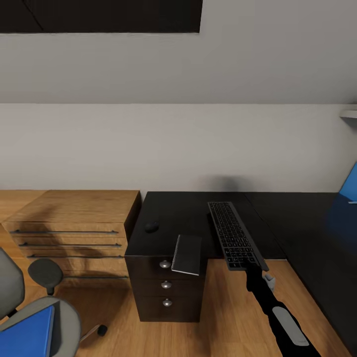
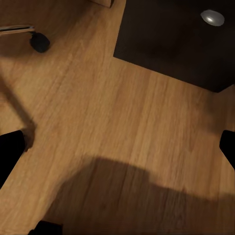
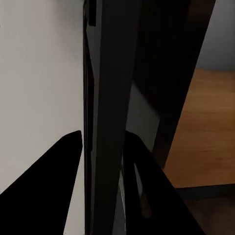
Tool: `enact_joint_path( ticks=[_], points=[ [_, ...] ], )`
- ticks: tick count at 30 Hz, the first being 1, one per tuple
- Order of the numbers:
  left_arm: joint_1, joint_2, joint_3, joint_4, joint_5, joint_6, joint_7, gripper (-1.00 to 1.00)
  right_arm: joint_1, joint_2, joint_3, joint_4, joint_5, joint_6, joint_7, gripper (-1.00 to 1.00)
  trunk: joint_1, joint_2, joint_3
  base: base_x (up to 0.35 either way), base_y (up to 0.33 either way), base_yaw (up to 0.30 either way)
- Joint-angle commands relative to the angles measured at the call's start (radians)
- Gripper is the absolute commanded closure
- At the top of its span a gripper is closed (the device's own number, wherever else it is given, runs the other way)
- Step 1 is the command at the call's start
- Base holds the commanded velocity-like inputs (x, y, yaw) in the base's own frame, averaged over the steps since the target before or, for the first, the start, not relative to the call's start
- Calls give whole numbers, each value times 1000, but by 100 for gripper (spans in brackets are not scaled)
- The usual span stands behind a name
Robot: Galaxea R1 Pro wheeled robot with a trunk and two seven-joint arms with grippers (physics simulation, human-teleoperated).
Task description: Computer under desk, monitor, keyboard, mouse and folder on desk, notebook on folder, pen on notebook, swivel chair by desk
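keyboard [image 1: 231,235] in dark grey with black keys lies lengthwise over the front part of the glossy black desk [image 1: 173,210], its near end sticking out past the desk edge, where the right gripper [image 1: 254,271] grasps it; in the right wrist view the two dark fingers [image 3: 58,176] sit on either side of the keyboard's thin edge [image 3: 105,122], clenched on it. left of the keyboard, the small black notebook [image 1: 187,254] rests on the corner of the drawer unit, tilted and hanging over the front edge above the top round silver knob [image 1: 165,264]. farther left on the same top sits the rounded black mouse [image 1: 151,227], well apart from the keyboard. three knobs run down the drawer front. beside the desk on the left stands a light wooden dresser [image 1: 69,218] with long dark handles. at the lower left corner the grey swivel chair [image 1: 54,307] shows its seat, a black armrest [image 1: 44,271] and a castor, with the bright blue folder [image 1: 27,334] lying on the seat. a blue panel [image 1: 349,191] leans at the far right over the desk's other wing. the left gripper [image 2: 117,147] hangs over the wooden floor [image 2: 112,112], its dark fingertips [image 2: 10,147] spread wide apart with nothing between them, near the drawer unit's corner and a chair castor [image 2: 39,43].
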Motion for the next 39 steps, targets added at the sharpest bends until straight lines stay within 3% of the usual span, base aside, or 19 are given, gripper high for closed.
enact_joint_path(
  ticks=[1,8,24,33,39],
  points=[
    [-1,1,-8,4,11,-5,1,-100,-1,-1,-2,1,-11,10,4,100,-4,7,2,0,0,0],
    [-1,1,-10,14,11,-5,1,-100,-1,-7,-2,-7,-10,7,2,100,-31,56,24,0,0,0],
    [-1,1,-10,16,11,-2,1,-100,-1,-47,-2,-85,-10,8,-46,100,-92,168,74,0,0,0],
    [-1,0,-11,16,10,3,1,-100,0,-67,-2,-111,-4,77,-87,100,-127,231,103,0,0,0],
    [-1,-1,-12,16,10,1,1,-100,0,-84,-3,-113,15,97,-100,100,-127,231,103,0,0,0]
  ],
)
